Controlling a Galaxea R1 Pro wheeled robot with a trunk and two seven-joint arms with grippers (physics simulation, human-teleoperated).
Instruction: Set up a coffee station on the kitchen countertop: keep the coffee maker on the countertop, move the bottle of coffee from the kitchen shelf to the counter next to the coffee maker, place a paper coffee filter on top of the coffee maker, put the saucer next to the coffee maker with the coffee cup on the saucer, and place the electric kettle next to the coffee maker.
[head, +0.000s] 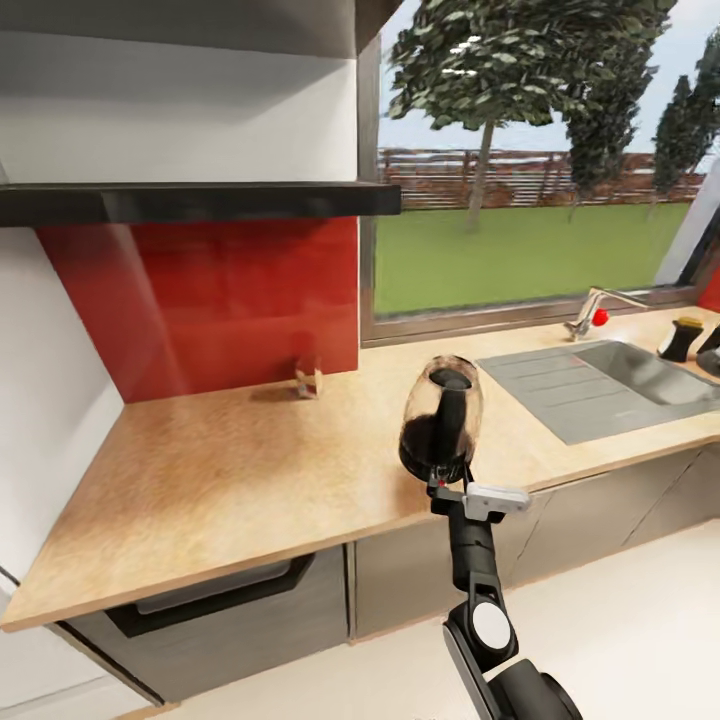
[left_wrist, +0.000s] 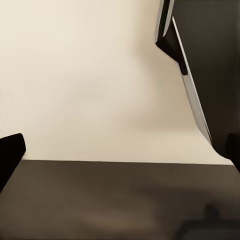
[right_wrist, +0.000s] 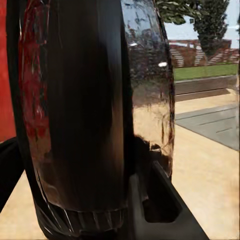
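The electric kettle (head: 441, 420), rounded dark see-through glass with a black handle, hangs tilted just above the front edge of the kitchen countertop (head: 250, 470), left of the sink. My right gripper (head: 447, 487) is shut on it from below, at the base of its handle. Up close, the kettle (right_wrist: 85, 115) fills most of the right wrist view. A small dark bottle with a yellow top (head: 682, 340), likely the bottle of coffee, stands at the far right of the counter. My left gripper (left_wrist: 120, 155) is open over pale floor, with nothing between its fingers.
An inset grey sink (head: 600, 385) with a tap (head: 592, 315) lies right of the kettle. A small glass object (head: 308, 380) stands by the red backsplash. A black shelf (head: 200, 203) overhangs the counter's left part. Another dark thing (head: 712, 357) is cut off at the right edge.
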